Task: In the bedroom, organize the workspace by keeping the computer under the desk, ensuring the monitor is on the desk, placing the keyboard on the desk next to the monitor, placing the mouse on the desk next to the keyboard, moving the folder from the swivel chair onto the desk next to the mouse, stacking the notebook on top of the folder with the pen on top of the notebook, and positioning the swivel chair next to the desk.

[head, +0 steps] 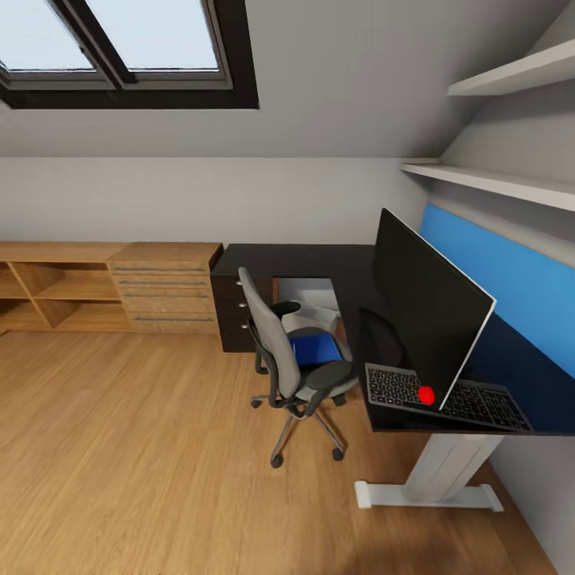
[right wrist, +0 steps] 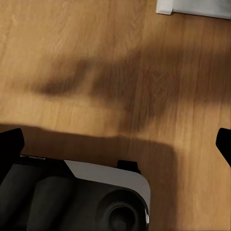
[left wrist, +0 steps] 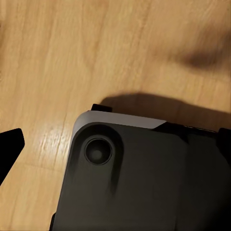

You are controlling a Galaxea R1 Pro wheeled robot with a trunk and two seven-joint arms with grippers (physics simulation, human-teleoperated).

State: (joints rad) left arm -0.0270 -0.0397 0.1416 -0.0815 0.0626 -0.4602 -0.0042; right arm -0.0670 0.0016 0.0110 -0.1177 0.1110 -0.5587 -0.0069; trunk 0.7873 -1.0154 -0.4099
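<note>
The black desk [head: 287,260] fills the room's right corner in the head view. On it the wide black monitor [head: 427,307] stands, with the keyboard [head: 485,405] lying at its foot, partly behind the screen. The grey swivel chair [head: 275,339] stands by the desk with the blue folder [head: 313,348] flat on its seat. The light-grey computer [head: 318,299] is under the desk. Mouse, notebook and pen are out of view. My left gripper [left wrist: 115,144] and right gripper [right wrist: 115,142] hang open over the wood floor, nothing between the fingers.
A light-wood drawer chest [head: 164,289] and low shelving [head: 56,291] line the back wall left of the desk's black drawer unit [head: 234,313]. A blue panel [head: 511,275] backs the desk. White desk foot [head: 431,493] rests on the floor; my dark base [left wrist: 139,183] is below.
</note>
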